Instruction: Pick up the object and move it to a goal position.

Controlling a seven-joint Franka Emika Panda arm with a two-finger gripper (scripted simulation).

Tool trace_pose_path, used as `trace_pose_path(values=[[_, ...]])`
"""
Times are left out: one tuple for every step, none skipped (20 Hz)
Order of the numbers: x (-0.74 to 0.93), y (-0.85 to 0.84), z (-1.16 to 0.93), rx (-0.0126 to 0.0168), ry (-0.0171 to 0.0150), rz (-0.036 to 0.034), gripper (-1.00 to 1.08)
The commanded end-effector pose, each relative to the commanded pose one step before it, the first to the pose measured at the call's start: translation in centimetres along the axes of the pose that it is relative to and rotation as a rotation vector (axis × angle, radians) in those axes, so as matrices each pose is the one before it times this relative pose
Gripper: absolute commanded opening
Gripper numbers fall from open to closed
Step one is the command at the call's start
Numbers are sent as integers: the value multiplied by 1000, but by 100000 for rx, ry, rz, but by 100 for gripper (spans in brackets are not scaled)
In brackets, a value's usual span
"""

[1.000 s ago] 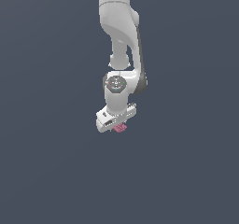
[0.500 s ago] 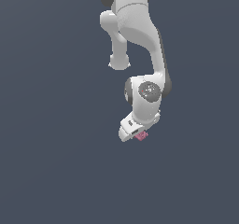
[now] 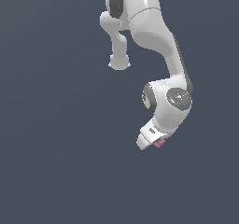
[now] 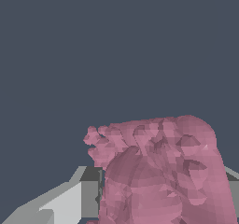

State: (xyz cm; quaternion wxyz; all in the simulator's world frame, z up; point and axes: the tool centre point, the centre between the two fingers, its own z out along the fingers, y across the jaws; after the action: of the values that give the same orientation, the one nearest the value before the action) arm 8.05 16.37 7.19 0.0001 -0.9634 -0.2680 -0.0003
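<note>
Between the gripper's fingers: the pink object (image 3: 159, 143), lumpy and knobbly, pokes out just below the gripper (image 3: 155, 143) in the exterior view.

Gripper: we see it clamped on the object; in the wrist view the object (image 4: 161, 171) fills the space between the grey finger pads (image 4: 90, 197), touching them.

Object's place: held at the gripper's tip, hanging clear of any surface we can make out; only flat dark background lies around it.

Arm: the white arm (image 3: 154, 31) bends down from above, with the wrist tilted so the gripper points down and toward the exterior view's left.

Done so far: we judge the pick-up complete, since the object sits in the grip with nothing under it.

Left to do: the carry to the goal position. We see no goal marker in either view, so we cannot tell how near it is.

Risk: the object is small and irregular; we judge that a grip on its bumps could slip during a swing.
</note>
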Motion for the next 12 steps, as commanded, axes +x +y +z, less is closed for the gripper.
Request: trace_pose_path(values=[[1190,-665,-177,-38,-17,143,-100],[379,-221,-51,0,0,0,-100],[336,-165,-8,25,-47,44,-100],[308,-175,-41,0,0,0,-100],[275,-155,-36,0,0,0,-100],[244,-136,-32,0,0,0,-100],[215,-118,-28,0,0,0,-100],[186,-101,-24,0,0,0,-100],[159,-85,-20,0,0,0,-100],[133,-70,-17,0,0,0,-100],[108,-56,-14,0,0,0,-100],[83,-43,-10,0,0,0,-100]])
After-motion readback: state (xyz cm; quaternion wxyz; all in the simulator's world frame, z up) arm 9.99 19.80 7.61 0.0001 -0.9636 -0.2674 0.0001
